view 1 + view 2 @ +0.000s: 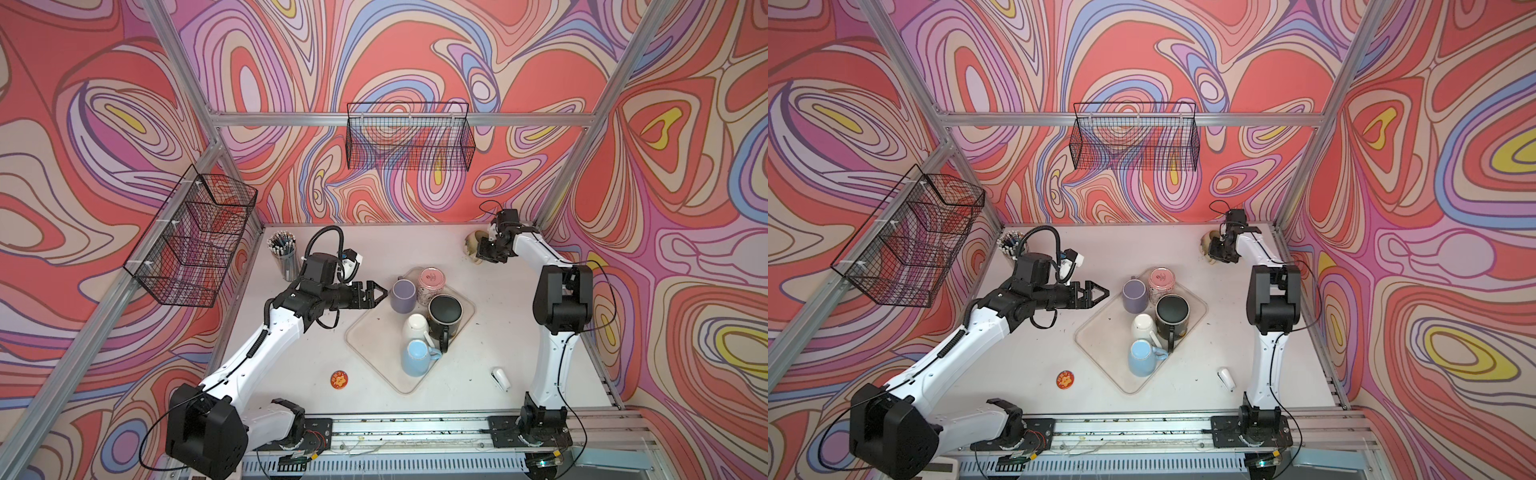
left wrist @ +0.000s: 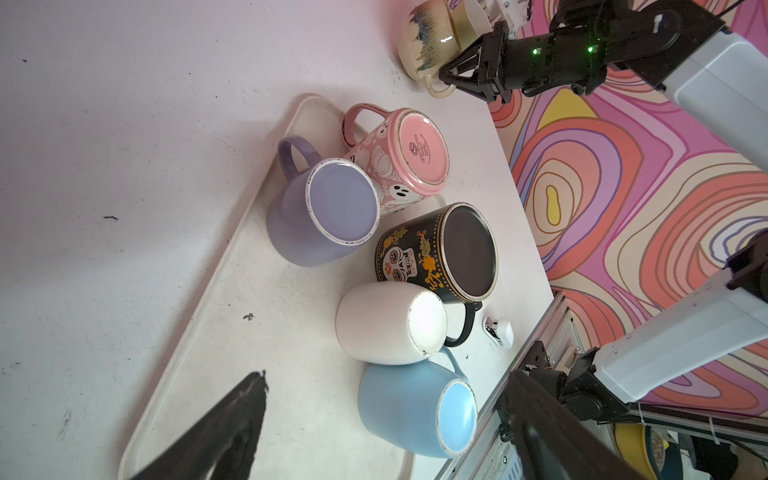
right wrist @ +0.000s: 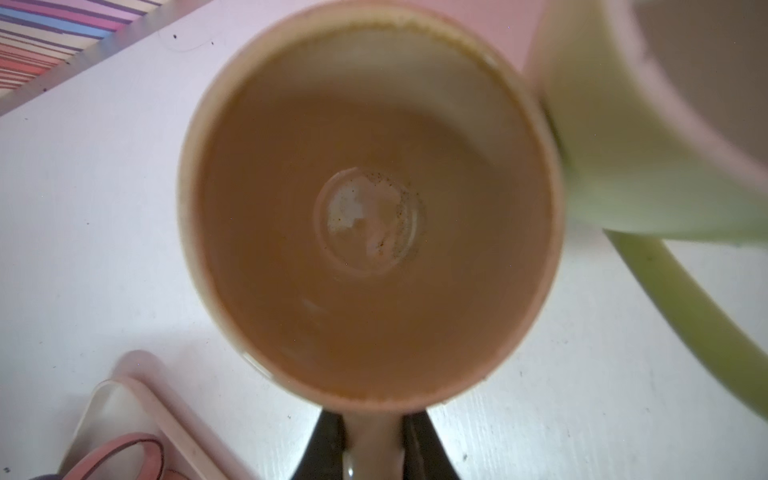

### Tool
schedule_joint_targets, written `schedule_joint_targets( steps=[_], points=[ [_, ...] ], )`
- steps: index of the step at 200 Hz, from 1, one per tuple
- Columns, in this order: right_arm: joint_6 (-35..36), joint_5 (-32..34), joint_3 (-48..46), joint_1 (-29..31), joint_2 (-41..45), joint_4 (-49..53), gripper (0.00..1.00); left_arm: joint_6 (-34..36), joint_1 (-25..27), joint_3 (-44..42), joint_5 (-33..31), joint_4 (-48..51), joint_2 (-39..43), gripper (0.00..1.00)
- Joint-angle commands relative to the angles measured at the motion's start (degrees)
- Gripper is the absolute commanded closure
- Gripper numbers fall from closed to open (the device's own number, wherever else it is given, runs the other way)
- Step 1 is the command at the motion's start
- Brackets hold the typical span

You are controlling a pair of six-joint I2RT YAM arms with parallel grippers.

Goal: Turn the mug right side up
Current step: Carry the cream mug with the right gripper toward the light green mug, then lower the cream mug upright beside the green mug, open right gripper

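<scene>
In both top views the left hand (image 1: 380, 292) (image 1: 1102, 294) hovers released, just beside the purple mug (image 1: 403, 295). That mug stands bottom up on the tray (image 1: 370, 332) with the pink mug (image 1: 431, 282), black mug (image 1: 445, 316), white mug (image 1: 415, 328) and blue mug (image 1: 417, 357), all inverted too. At the far right corner of the table (image 1: 478, 353), well apart from the tray, the right hand (image 1: 482, 251) (image 1: 1214, 251) is at the cream mug (image 1: 471, 243) (image 1: 1206, 242).

From the left wrist, two dark fingers (image 2: 232, 419) stand wide apart with nothing between them. The five inverted mugs crowd one side of the tray (image 2: 199, 324), the purple mug (image 2: 328, 212) touching the pink mug (image 2: 411, 153). Beyond them the right hand (image 2: 446, 77) is clenched on the handle of the cream mug (image 2: 424, 45), with a second pale mug (image 2: 471, 18) just behind it.

From the right wrist, the cream mug (image 3: 374, 208) shows its open mouth and tan inside, with the table (image 3: 83, 208) around it. Its handle runs between the dark fingers (image 3: 328, 449), which pinch it. Whether its base touches the table I cannot tell. The pale mug (image 3: 665, 124) sits close by, blurred.
</scene>
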State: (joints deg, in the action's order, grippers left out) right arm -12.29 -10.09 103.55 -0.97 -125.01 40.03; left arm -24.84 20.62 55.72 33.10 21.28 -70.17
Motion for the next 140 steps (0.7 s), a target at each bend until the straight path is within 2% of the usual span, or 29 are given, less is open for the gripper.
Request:
schedule_joint_targets(
  steps=[1,48,79,140],
  points=[
    [3.4,5.1,3.4,1.2,-1.5,1.2,1.0,1.6,-0.2,-0.1,-0.3,1.2,-0.1,0.08],
    [6.4,10.0,8.1,3.0,-4.7,4.5,1.0,2.1,-0.2,-0.3,-0.8,1.6,0.2,0.08],
    [7.8,15.7,10.1,4.1,-5.7,6.4,1.0,2.2,-0.2,-0.3,-0.8,1.5,0.0,0.08],
    [9.1,19.5,9.7,4.6,-5.4,6.7,1.0,2.1,-0.2,-0.1,-0.8,1.3,-0.7,0.08]
  ],
)
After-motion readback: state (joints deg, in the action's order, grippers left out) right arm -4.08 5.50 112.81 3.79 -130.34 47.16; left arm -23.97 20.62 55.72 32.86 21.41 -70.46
